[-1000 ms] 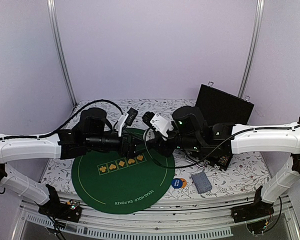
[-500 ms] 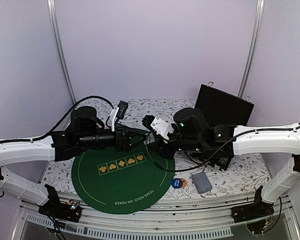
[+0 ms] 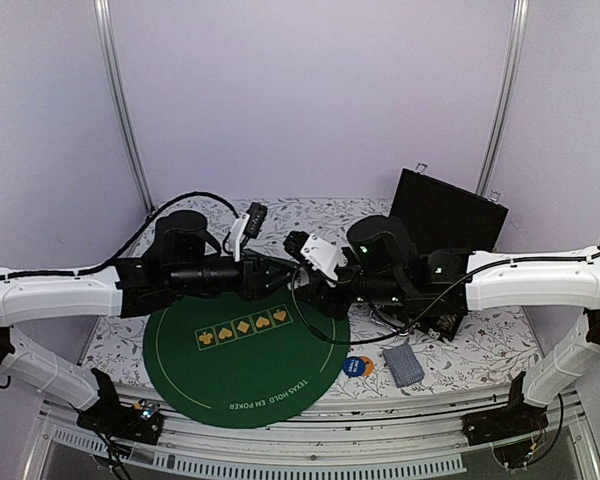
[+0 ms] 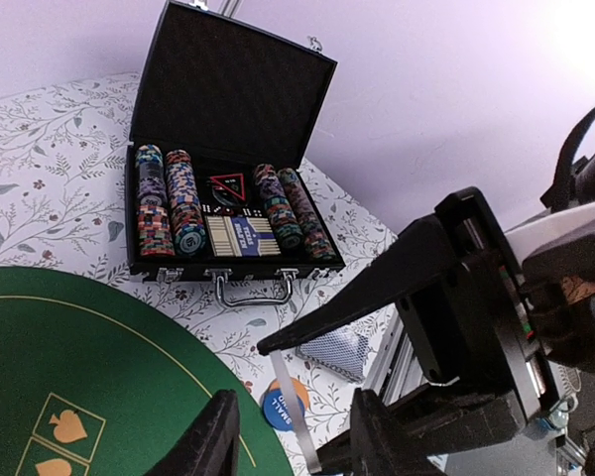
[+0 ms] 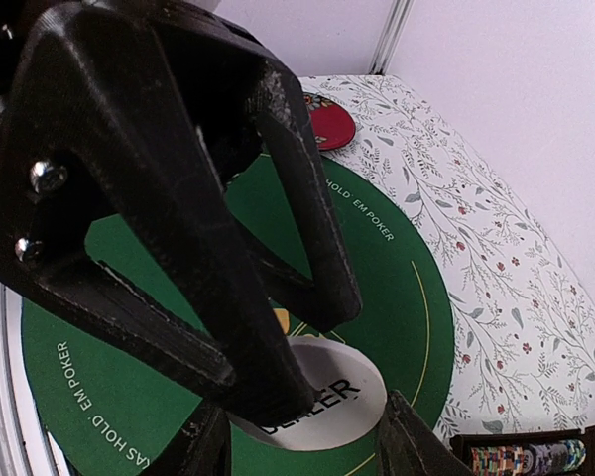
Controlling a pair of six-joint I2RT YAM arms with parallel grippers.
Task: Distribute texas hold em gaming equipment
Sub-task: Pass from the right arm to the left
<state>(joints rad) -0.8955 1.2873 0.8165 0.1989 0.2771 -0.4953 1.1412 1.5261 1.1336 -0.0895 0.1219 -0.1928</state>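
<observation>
**Dealer button in the right gripper, half hidden by the left**

From above, the two grippers meet over the far edge of the green mat (image 3: 245, 355) and cover whatever lies between them. The right wrist view shows it: one white dealer button (image 5: 322, 397) sits up off the mat between the right gripper (image 5: 302, 444) fingertips, which are clamped on its edges. The left gripper's black fingers cover the button's left side and the first letter of its wording. In the left wrist view a thin white strip stands in the gap between the left gripper (image 4: 293, 441) fingers, clear of both. That gripper is spread and grips nothing.

The right arm blocks the case (image 3: 448, 212) interior from above. The left wrist view shows four rows of striped chips (image 4: 183, 203) and one boxed card pack (image 4: 236, 235) inside.

On the floral cloth (image 3: 480, 350) right of the mat lie one blue and one orange button (image 3: 358, 366) and, just beside them, one deck of patterned-back cards (image 3: 403, 363). One dark red disc (image 5: 329, 127) is partly cut off by the left gripper.
</observation>
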